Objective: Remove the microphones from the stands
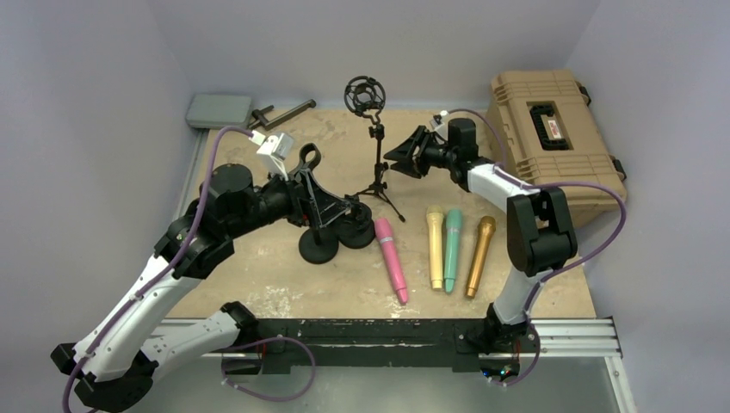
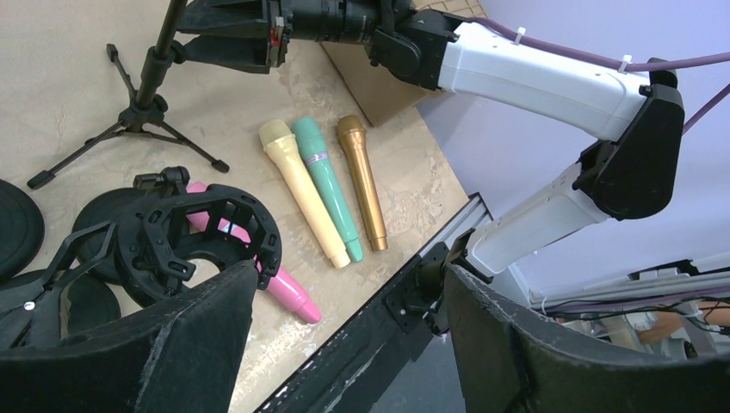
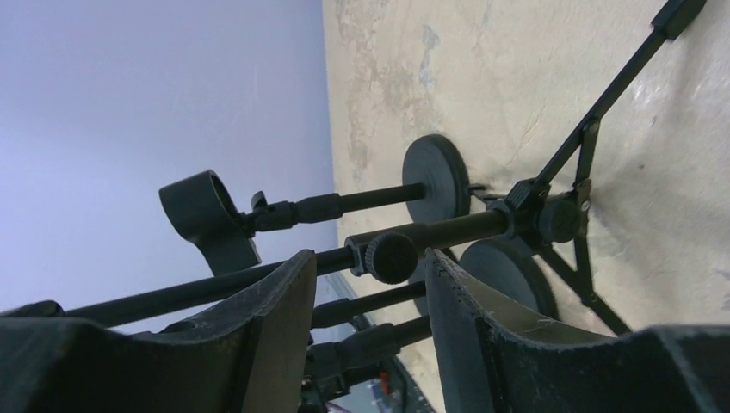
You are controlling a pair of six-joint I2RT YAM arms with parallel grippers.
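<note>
Four microphones lie flat on the table: pink [image 1: 392, 258], cream [image 1: 436, 245], teal [image 1: 453, 249] and gold [image 1: 480, 255]. They also show in the left wrist view: pink [image 2: 288, 292], cream [image 2: 306, 189], teal [image 2: 329, 185], gold [image 2: 361, 181]. A black tripod stand [image 1: 377, 159] carries an empty shock mount [image 1: 365, 95]. No stand in view holds a microphone. My right gripper [image 1: 400, 157] is open, its tips at the tripod pole; the pole's knob [image 3: 392, 256] sits just beyond my right gripper [image 3: 366, 288]. My left gripper [image 2: 344, 335] is open and empty above a black clip ring [image 2: 207, 232].
Several round-based black stands [image 1: 320, 249] crowd under my left gripper [image 1: 340, 213]. A tan hard case [image 1: 551, 129] stands at the back right. A grey box [image 1: 218, 110] and a metal tool [image 1: 280, 114] lie at the back left. A black rail [image 1: 387, 331] runs along the front edge.
</note>
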